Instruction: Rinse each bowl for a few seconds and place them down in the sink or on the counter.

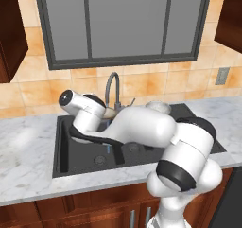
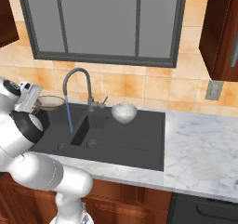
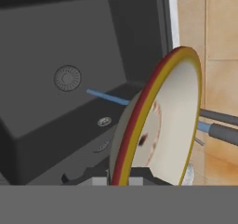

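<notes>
My gripper [image 2: 38, 103] is shut on the rim of the shallow bowl [image 2: 51, 101], holding it over the left end of the sink [image 2: 139, 141], just left of the tap's thin blue water stream [image 2: 69, 115]. In the hand view this bowl [image 3: 172, 125] stands edge-on with a red-and-yellow rim and a pale inside, and the stream [image 3: 104, 96] passes behind it; the fingertips show on either side of the bowl's lower edge. In the left base view the bowl [image 1: 110, 112] shows as a tan sliver beside the gripper [image 1: 103, 112]. The speckled whitish bowl [image 2: 124, 112] sits on the drainboard right of the tap [image 2: 76, 76].
White marble counter [image 2: 200, 153] runs on both sides of the sink, with a wide stretch at the right. The tiled wall and window stand close behind the tap. My own arm crosses in front of the basin [image 1: 64, 149] in the left base view.
</notes>
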